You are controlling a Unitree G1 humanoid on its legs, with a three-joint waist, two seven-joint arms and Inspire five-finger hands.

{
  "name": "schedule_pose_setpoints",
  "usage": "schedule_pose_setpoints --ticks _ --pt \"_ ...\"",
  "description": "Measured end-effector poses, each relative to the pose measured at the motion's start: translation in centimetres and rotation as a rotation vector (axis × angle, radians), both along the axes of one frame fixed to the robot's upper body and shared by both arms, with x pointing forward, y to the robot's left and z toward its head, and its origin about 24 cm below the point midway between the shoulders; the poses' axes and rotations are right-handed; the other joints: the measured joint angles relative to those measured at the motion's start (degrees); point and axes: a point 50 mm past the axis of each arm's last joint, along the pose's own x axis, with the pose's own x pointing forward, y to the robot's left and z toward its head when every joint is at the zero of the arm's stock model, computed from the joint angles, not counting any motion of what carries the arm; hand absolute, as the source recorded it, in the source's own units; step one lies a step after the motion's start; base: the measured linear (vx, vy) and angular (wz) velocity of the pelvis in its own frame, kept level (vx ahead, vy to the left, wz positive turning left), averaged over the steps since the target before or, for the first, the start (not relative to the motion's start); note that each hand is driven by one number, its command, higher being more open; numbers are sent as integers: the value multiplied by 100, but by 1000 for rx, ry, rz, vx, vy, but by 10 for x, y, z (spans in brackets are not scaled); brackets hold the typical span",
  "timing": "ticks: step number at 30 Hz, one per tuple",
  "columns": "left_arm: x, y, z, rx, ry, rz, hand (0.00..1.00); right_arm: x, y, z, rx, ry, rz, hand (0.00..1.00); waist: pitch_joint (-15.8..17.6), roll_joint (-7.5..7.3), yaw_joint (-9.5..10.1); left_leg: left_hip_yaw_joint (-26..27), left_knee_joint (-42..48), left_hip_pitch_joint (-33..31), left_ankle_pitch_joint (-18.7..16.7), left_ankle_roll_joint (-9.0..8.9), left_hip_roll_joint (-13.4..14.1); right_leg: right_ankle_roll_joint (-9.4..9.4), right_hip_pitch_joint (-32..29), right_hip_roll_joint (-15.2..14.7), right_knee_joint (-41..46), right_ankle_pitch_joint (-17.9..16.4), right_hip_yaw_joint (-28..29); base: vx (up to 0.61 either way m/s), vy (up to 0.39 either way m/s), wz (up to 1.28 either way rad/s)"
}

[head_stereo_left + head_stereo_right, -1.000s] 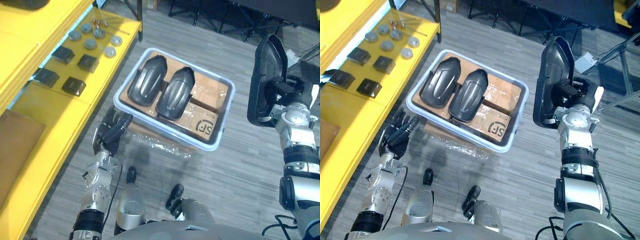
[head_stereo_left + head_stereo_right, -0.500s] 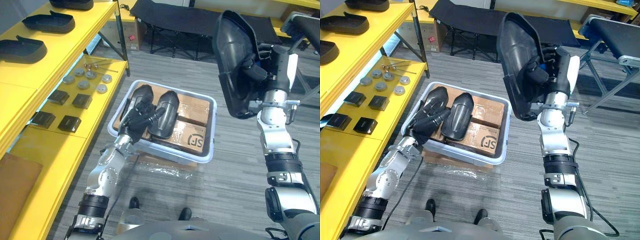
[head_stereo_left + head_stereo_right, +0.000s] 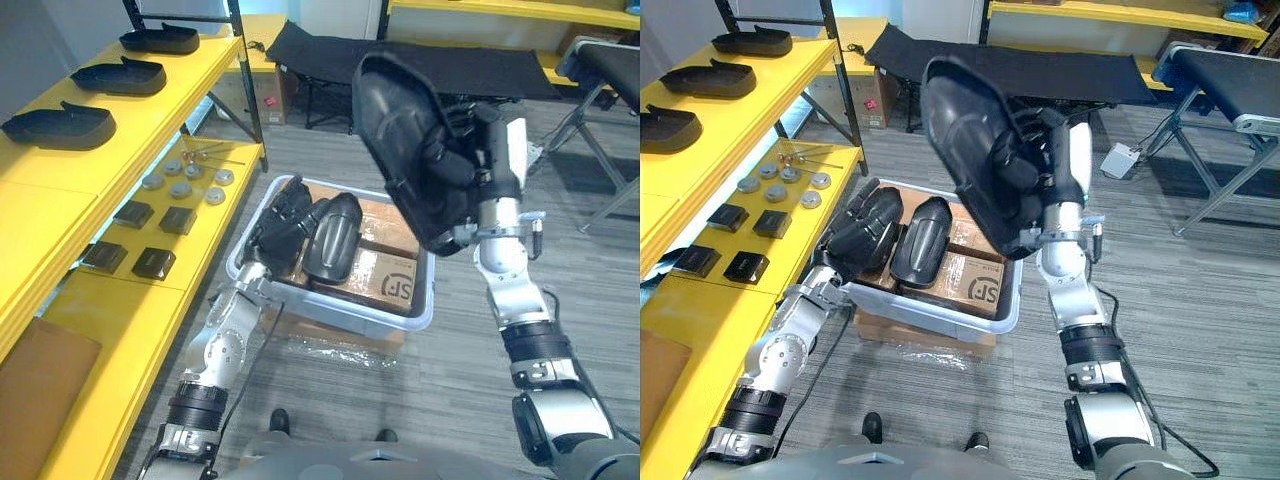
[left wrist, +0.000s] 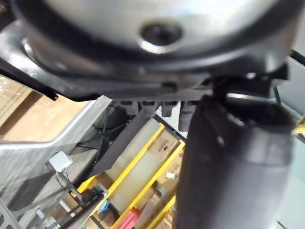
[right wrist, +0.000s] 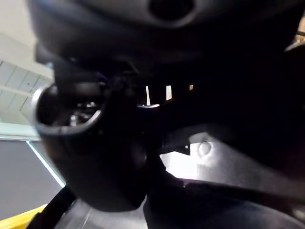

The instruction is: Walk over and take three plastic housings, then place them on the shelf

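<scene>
My right hand point(image 3: 478, 165) is shut on a large black plastic housing point(image 3: 400, 140), held tilted in the air above the right side of the bin. The same housing point(image 3: 975, 140) hides much of that hand point(image 3: 1045, 175) in the right eye view. Two more black housings lie side by side in the grey bin point(image 3: 418, 312). My left hand point(image 3: 272, 228) lies on the left housing point(image 3: 875, 225) with its fingers spread wide. The right housing point(image 3: 330, 235) lies untouched.
A yellow shelf point(image 3: 40, 190) runs along the left. Three black housings point(image 3: 60, 122) sit on its upper level. Small black blocks point(image 3: 152, 262) and metal discs point(image 3: 185, 185) lie on the lower level. The bin rests on cardboard boxes point(image 3: 385, 285). A black cot and a bench stand behind.
The camera has tilted up. My right hand has swung its housing leftwards over the bin. My left hand has risen from beside the bin to the left housing in it.
</scene>
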Motion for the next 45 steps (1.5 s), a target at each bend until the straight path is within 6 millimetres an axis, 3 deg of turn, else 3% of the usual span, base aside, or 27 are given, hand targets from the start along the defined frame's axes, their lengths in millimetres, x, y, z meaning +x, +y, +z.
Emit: schedule_pose_setpoints --ticks 7,11,18,23,30,33,34,39,45 --pt "-4 -35 -1 1 -6 -143 100 -6 32 -31 2 99 93 0 -30 9 -7 -9 -2 -3 19 27 -27 -5 -1 -26 -7 42 7 0 0 0" --pt "-1 -53 9 3 -41 -214 100 -6 41 -46 2 153 115 0 -50 1 4 -9 -3 -3 26 37 -32 -15 -4 -30 -10 63 11 0 0 0" --pt "-1 -58 8 25 -35 -228 100 -8 49 -49 13 150 126 0 -82 -21 -7 -10 -2 -4 37 46 -33 -25 -8 -29 -13 87 17 0 0 0" --pt "-3 -63 2 53 5 -241 100 -9 58 -55 4 170 148 0 -166 -119 -1 -26 8 -17 42 48 -37 -32 -8 -31 -25 99 7 0 0 0" --pt "-1 -63 -8 289 43 -219 100 -9 58 -69 -10 226 142 0 -192 -154 21 -68 28 -49 53 63 -47 -41 -9 -38 -46 131 -15 -3 1 1" --pt "-1 -64 -10 308 53 -209 100 -9 58 -69 -17 228 146 0 -192 -154 31 -107 28 -54 68 63 -42 -49 -9 -31 -46 139 -23 0 0 0" --pt "-1 -64 -10 310 57 -203 0 -9 59 -69 -18 227 147 0 -192 -154 40 -112 28 -54 73 60 -39 -53 -9 -27 -46 143 -23 0 0 0" --pt "-1 -62 -13 315 73 -177 0 -9 60 -68 -22 211 138 0 -192 -154 104 -122 26 -53 94 39 -4 -69 -14 11 -49 152 -23 0 0 0" --pt "1 -52 -34 311 177 -123 0 -9 68 -66 -20 194 153 0 -193 -152 155 -149 4 -51 131 1 52 -90 -15 59 -49 139 -48 0 0 0"
